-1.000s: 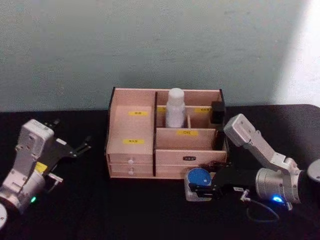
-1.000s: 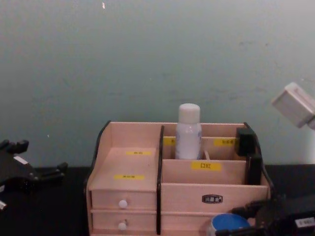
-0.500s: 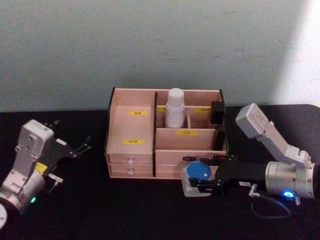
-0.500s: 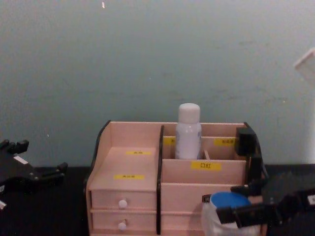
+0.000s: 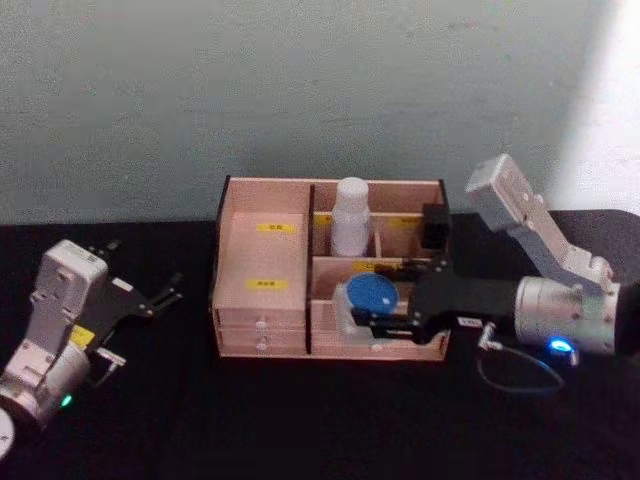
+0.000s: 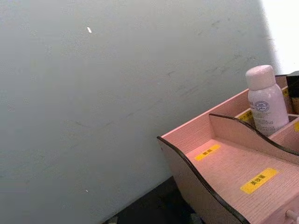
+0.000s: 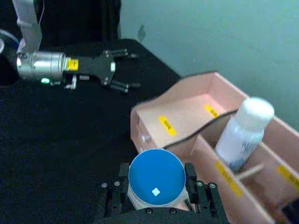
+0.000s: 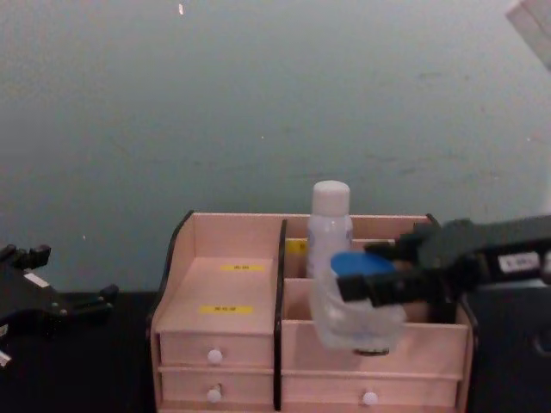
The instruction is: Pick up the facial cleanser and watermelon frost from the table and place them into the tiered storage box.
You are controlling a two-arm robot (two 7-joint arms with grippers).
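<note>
The right gripper (image 5: 376, 303) is clamped on the jar (image 5: 368, 294), held up at the box's (image 5: 262, 208) right front. Whether it is over a compartment or just before it, I can't tell. In the chest view the jar hides the bottle's (image 8: 331, 206) lower half. The head view shows the bottle upright in a back compartment. The left gripper (image 5: 150, 297) rests spread, far left.

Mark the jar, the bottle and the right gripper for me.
jar (image 8: 357, 323), chest view, clear body below the lid.
bottle (image 5: 349, 230), head view, white body.
right gripper (image 5: 372, 297), head view, midway between the jaws shut on the jar.
</note>
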